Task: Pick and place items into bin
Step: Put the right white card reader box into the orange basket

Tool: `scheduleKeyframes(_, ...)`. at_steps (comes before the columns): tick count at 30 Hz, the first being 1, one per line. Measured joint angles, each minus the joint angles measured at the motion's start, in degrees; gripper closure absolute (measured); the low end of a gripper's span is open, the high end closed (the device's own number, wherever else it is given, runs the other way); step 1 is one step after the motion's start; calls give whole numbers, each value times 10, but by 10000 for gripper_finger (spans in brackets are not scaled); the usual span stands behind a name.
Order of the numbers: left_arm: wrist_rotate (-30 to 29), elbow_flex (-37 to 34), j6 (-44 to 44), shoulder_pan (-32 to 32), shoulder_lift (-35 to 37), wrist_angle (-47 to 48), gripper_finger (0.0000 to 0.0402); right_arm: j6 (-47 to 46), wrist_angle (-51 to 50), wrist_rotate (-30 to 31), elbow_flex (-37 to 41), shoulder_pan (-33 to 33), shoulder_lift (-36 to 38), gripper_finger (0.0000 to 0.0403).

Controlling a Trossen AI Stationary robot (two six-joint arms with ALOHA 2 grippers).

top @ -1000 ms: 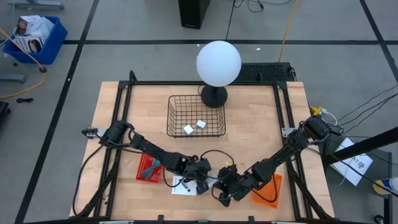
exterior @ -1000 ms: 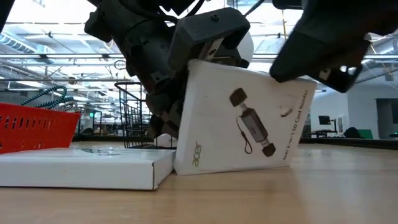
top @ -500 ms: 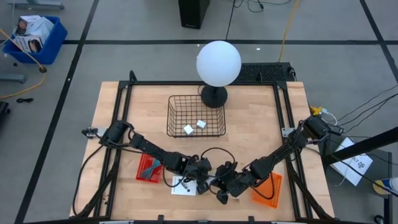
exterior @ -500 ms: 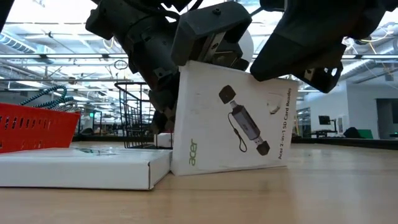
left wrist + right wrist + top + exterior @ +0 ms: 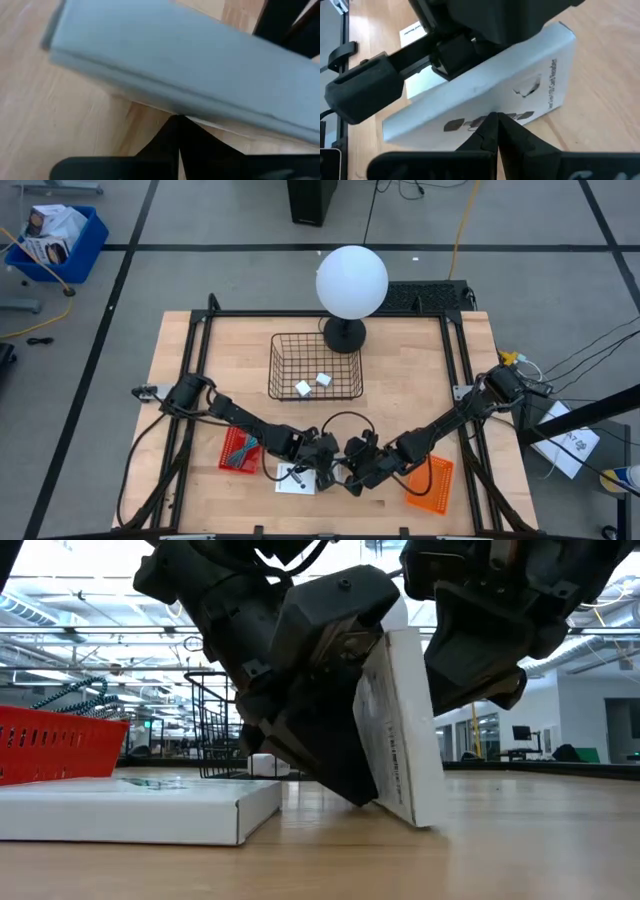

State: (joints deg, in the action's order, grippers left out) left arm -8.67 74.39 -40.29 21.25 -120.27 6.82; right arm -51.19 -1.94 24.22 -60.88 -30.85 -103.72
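Both end effectors meet at one item: a white card box (image 5: pixel 405 730) standing on edge on the desk (image 5: pixel 400 390), well short of the wire bin (image 5: pixel 316 367), on the side away from the lamp (image 5: pixel 351 282). In the low view it tilts, one bottom corner on the wood. The left end effector (image 5: pixel 325 463) presses against one face; the right end effector (image 5: pixel 358 470) crowds the opposite side from above. Neither one's fingers are closed on the box; both are shut with nothing between them — wrist views show mostly box surface.

Risks, as I judge them: box is balanced on an edge btwn two arms, so uneven pressure could flip it flat or skid it away. The two wrists are nearly touching — collision likely if either rotates. A second flat white box (image 5: pixel 135 810) lies just beside it and could get dragged along.

Pose: both arms stretch low from the desk's outer sides, forearms converging toward the box, wrists pitched down close to the wood. Two small white blocks (image 5: pixel 312 384) already sit in the bin. A red tray (image 5: pixel 238 450) and an orange tray (image 5: pixel 432 483) lie near the box, one each side.
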Motion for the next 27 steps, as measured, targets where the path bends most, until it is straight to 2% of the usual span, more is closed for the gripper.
scheduleKeyframes(4, 0, 0, 5, -1, 0, -2, 397, -2, 1, -1, 1, -1, 1, 403)
scheduleKeyframes(10, -1, 0, 5, -1, 0, -2, 382, -6, 3, -3, 1, -2, 2, 403)
scheduleKeyframes(18, -2, -1, 8, -1, 0, -3, 398, -6, 5, -17, 1, -3, 2, 403)
scheduleKeyframes(27, -4, -1, 8, -1, 0, -3, 381, -10, 5, -18, 1, -11, 3, 403)
